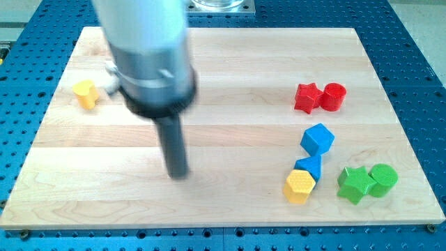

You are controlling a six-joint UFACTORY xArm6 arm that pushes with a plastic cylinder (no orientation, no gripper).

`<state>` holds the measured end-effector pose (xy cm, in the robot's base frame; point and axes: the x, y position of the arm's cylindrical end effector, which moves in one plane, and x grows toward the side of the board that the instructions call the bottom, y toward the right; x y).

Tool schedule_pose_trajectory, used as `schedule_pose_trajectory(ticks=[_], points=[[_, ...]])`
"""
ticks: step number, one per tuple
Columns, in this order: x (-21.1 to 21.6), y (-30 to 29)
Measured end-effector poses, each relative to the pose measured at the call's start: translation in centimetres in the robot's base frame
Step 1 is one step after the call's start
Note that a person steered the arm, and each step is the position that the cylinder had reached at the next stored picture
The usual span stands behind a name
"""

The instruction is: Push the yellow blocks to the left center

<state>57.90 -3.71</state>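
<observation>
A yellow block (86, 93) of unclear shape sits at the view's left, near the board's left edge. A yellow hexagonal block (299, 186) sits at the lower right, touching a blue block (309, 166). My tip (178, 173) is on the board left of centre, far to the lower right of the left yellow block and well left of the yellow hexagon. It touches no block.
The wooden board (230, 70) lies on a blue perforated table. A blue cube (318, 138), a red star (306, 97), a red cylinder (333, 97), a green star (354, 184) and a green cylinder (382, 180) sit at the right.
</observation>
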Motion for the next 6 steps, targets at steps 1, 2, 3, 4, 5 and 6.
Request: schedule_pose_trajectory(ticks=[1,2,3,4,5,6], points=[[3.9,4.6],[3.8,12.2],[3.8,16.9],[0.5,14.7],[-3.8,6.8],[-9.2,1.6]])
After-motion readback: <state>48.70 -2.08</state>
